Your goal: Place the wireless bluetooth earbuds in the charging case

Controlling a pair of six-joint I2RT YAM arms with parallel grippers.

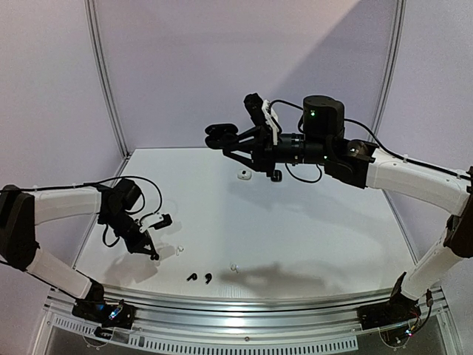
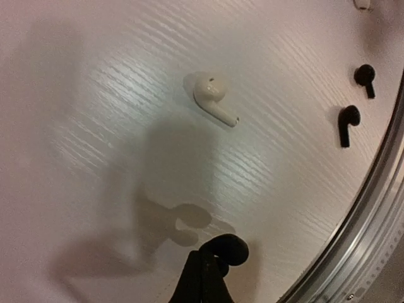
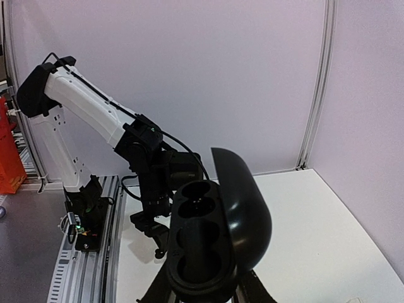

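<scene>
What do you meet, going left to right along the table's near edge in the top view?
Left gripper → white earbud → black earbud → second black earbud → small white item.

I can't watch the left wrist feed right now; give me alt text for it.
The left gripper, at the bottom edge, is shut on a black earbud over the white table. A white earbud lies alone near the centre, and two more black earbuds lie at the right, near the table's metal rim.
</scene>
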